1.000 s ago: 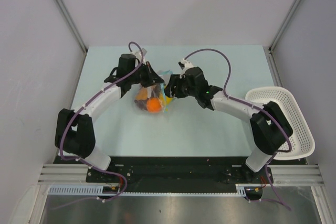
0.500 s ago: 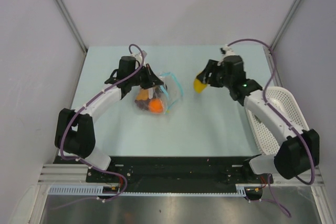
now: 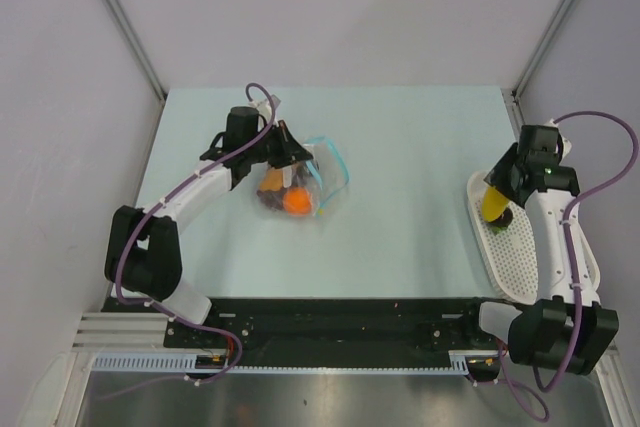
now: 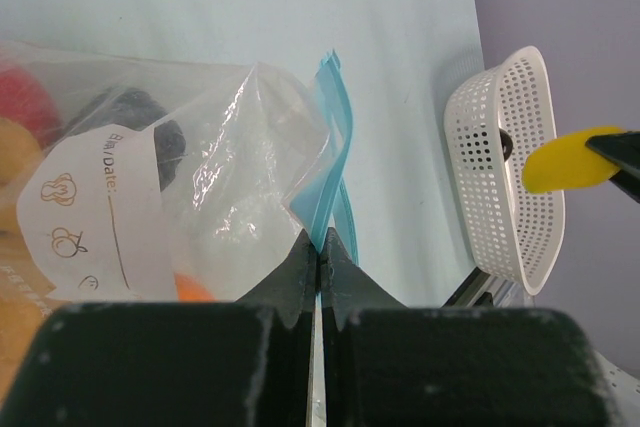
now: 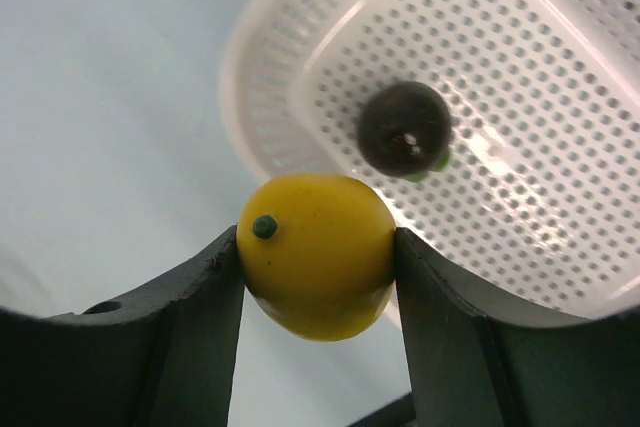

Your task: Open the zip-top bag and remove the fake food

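R fingers (image 5: 180, 327) on yellow fruit (image 5: 315, 252) — L fingers (image 4: 295, 282) on bag (image 4: 230, 167)

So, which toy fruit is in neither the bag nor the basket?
The yellow one, pinched in the right gripper near the basket rim; the dark ball lies inside it, the orange ball inside the bag.

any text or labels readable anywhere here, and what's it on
"…/Date:" with a blank line, sideways on the white label of the zip-top bag; letters before the slash unclear.
Small outline icons beside it: no words.
Faint print at the bag's lower left: too blurred.
No other readable text.
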Action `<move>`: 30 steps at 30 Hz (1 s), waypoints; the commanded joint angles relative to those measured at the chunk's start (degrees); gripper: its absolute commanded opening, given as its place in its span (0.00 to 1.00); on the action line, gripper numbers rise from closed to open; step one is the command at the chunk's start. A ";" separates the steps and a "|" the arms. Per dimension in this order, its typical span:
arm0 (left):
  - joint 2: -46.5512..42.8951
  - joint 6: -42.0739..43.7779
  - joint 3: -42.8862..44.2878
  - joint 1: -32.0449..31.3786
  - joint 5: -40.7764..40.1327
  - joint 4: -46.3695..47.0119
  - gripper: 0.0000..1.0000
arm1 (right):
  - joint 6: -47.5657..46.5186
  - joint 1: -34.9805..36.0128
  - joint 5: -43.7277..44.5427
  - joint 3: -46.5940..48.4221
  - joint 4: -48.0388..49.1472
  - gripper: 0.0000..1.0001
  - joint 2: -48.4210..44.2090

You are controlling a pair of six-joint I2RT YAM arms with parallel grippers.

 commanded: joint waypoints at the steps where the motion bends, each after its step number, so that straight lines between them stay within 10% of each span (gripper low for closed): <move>1: 0.20 -0.07 1.64 0.26 0.78 2.29 0.00 | -4.72 -2.73 6.03 -1.76 -5.65 0.15 1.65; 9: -0.50 0.19 1.12 0.26 1.13 1.85 0.00 | -6.75 -5.81 -0.18 -4.50 -2.66 0.25 8.42; 13: -0.86 0.02 0.77 0.26 1.13 1.94 0.00 | -6.66 -7.05 -3.45 -5.56 -1.26 0.60 9.92; 20: -1.91 -0.07 0.06 0.18 1.39 2.03 0.00 | -7.36 -3.80 -1.34 -3.19 -1.25 0.87 7.11; 30: -2.96 0.55 -0.20 0.18 1.13 0.62 0.00 | -7.28 21.74 -9.23 2.71 14.28 0.81 3.67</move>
